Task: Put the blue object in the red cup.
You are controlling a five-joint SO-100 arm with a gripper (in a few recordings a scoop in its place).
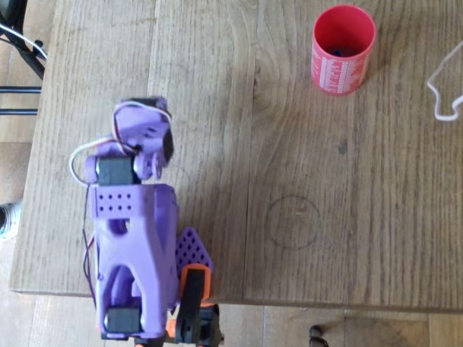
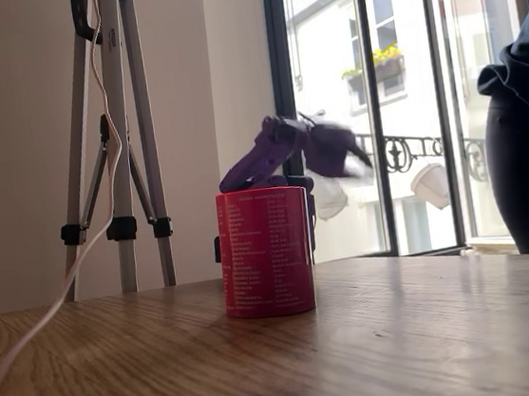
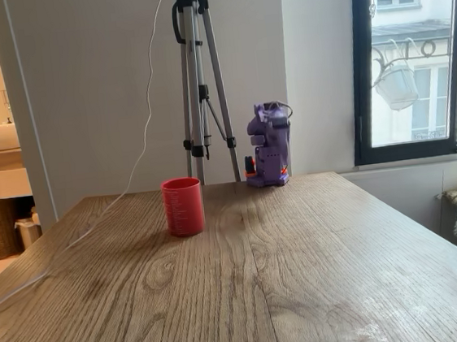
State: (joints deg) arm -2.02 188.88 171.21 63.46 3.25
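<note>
- Where the overhead view looks down into the red cup point(image 1: 342, 49), a small dark-bluish shape, the blue object point(image 1: 341, 50), lies on the shadowed bottom; it is too dim to make out its studs.
- That cup stands upright on the wooden table point(image 1: 292, 168), near the top right of the overhead view, its white printed band showing on the outer wall.
- Well apart from the cup, the purple arm point(image 1: 130, 238) is folded over its base at the table's near edge in that view.
- At the arm's tip the gripper point(image 1: 150, 152) is tucked in, touching nothing; whether its fingers are pressed together or spread cannot be told.
- Just right of the cup in the overhead view, a white cable point(image 1: 451, 82) loops on the tabletop.
- Behind the cup in a fixed view stands a tripod point(image 3: 201, 84), with the arm point(image 3: 270, 144) to the right of it at the far table edge.
- From the low fixed view the cup point(image 2: 265, 251) stands in front of the blurred purple arm point(image 2: 287, 148).
</note>
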